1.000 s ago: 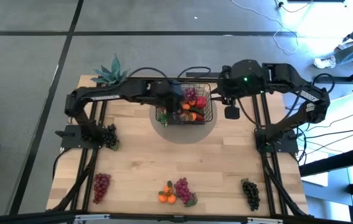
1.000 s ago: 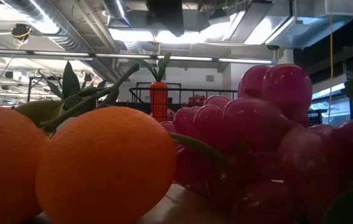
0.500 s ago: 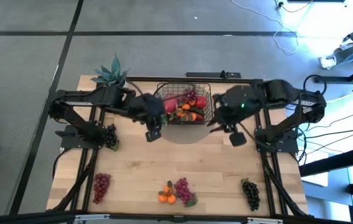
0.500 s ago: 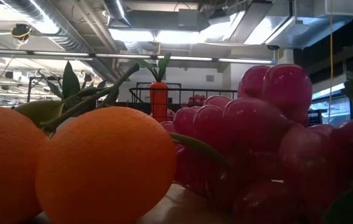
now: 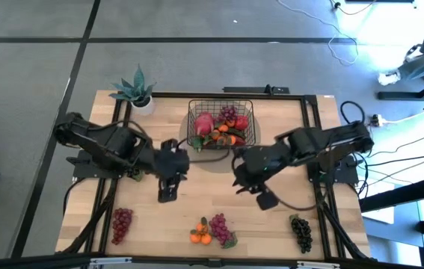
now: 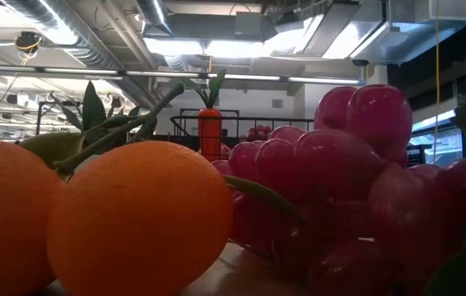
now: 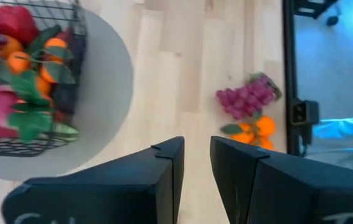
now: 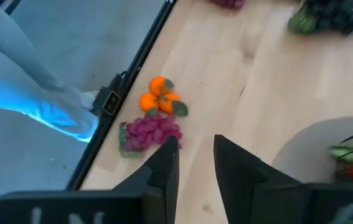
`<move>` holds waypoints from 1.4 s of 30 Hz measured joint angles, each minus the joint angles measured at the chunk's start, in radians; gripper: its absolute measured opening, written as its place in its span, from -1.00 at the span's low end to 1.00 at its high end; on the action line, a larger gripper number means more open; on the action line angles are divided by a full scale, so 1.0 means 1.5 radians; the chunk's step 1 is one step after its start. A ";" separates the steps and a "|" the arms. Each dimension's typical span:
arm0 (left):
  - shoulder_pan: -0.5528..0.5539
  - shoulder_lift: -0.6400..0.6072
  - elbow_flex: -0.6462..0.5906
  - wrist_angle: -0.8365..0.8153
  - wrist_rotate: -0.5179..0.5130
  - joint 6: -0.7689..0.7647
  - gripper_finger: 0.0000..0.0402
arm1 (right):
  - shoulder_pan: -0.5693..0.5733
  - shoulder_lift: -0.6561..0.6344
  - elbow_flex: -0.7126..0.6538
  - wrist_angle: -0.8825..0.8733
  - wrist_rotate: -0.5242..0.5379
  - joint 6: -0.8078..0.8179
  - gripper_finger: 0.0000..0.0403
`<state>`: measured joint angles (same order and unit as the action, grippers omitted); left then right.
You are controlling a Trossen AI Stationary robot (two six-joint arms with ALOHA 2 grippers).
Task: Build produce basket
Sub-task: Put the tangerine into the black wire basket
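Basket holds produce; both arms hover mid-table.

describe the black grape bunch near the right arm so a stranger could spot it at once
Start at the wooden table and go to its front edge, right-hand corner, beside the right arm's frame rail. The black grape bunch lies there alone; the other front-edge bunches are red or purple, and it is the darkest.
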<state>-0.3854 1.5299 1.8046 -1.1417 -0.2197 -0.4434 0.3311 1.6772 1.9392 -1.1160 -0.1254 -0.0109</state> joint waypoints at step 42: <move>-0.321 0.000 0.000 -0.022 -0.312 -0.344 -0.67 | 0.076 0.266 0.000 0.224 -0.006 -0.014 -0.57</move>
<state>-0.8664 1.5295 1.8045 -1.1748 -0.6877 -0.9596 0.4450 2.0758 1.9392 -0.7806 -0.1337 -0.0313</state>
